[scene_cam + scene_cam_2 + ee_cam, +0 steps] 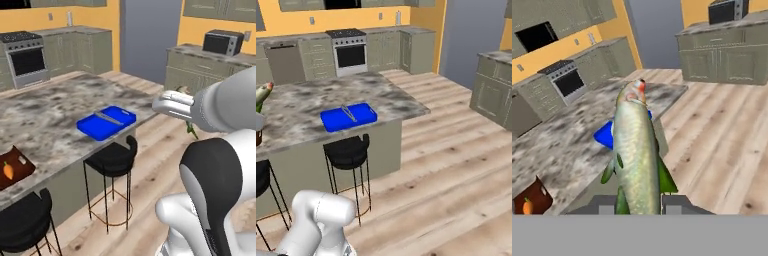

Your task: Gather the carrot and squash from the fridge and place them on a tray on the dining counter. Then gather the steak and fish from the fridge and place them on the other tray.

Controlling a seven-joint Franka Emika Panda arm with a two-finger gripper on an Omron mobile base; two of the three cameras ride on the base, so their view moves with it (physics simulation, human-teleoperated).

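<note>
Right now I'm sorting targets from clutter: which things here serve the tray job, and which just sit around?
Job: silvery-green fish in the shut tool; blue plastic tray; brown tray holding the orange carrot.
Idle: black bar stool; steel stove; black microwave.

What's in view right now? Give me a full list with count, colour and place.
fish: one, silvery green, held in the gripper
blue tray: one, blue, near counter edge
brown tray: one, dark brown, counter's near end
carrot: one, orange, on the brown tray
counter: one, grey marble
stools: two, black, beside the counter
stove: one, steel, back wall
microwave: one, black and silver, side cabinets
gripper: one, dark tips, shut on the fish
</note>
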